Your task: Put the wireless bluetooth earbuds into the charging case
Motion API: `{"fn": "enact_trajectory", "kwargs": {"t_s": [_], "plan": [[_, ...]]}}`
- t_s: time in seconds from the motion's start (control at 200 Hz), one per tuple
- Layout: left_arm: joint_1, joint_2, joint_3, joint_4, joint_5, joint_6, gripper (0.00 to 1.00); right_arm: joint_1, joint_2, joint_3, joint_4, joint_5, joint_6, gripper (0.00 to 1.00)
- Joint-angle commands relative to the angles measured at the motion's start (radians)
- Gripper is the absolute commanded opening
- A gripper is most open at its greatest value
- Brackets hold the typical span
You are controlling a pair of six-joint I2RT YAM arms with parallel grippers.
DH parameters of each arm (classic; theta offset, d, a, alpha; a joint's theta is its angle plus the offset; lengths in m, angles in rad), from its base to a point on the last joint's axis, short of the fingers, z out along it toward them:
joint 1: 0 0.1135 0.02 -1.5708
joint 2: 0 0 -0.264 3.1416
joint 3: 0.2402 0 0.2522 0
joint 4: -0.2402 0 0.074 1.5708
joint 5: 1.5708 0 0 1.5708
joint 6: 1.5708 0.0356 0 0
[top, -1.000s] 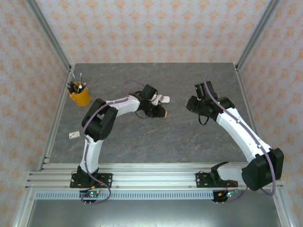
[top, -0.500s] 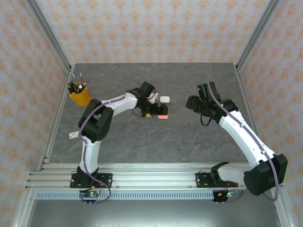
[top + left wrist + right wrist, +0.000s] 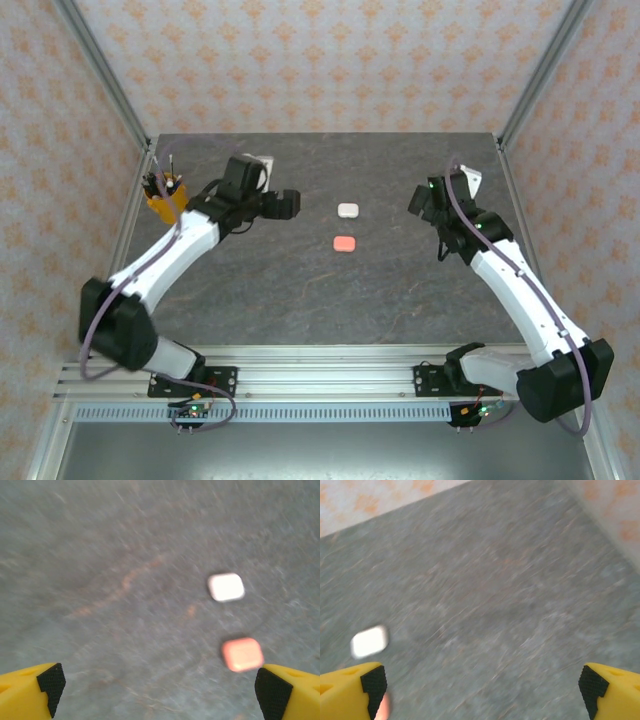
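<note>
From above, the left tool [image 3: 283, 204] has drawn back from the coral-pink case [image 3: 343, 244] and white case [image 3: 347, 210], which lie on the table [image 3: 300, 290] between the arms. In the left wrist view the left tool stands spread, and both cases are blurred. In the right wrist view the right tool [image 3: 420, 198] is also spread, the white case is smeared, and the earbuds cannot be made out.

Two cases on the desk [image 3: 100, 555] ahead of my spread left end effector [image 3: 161, 686].
The view is blurred. My black pads [image 3: 51, 681] sit wide apart at the bottom corners; the pink case [image 3: 242, 654] lies just beside the right one, and the white case [image 3: 226, 587] is near it, apart.
</note>
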Motion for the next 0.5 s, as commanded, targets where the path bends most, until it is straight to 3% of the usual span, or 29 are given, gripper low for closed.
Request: {"fn": "enact_trajectory", "kwargs": {"t_s": [0.0,0.17,0.315,0.495], "plan": [[0.001,-0.132,-0.227,0.257,-0.303,0.149,1.00,-0.013,-0.024,-0.138,0.231,0.293,-0.102,1.00],[0.067,-0.262,-0.499,0.516,-0.443,0.236,1.00,-0.097,0.022,-0.294,0.447,0.334,-0.162,1.00],[0.135,-0.226,-0.631,0.727,-0.485,0.265,1.00,-0.161,0.117,-0.410,0.649,0.278,-0.241,1.00],[0.222,-0.116,-0.720,0.957,-0.409,0.254,1.00,-0.170,0.226,-0.532,0.940,0.227,-0.344,1.00]]}}
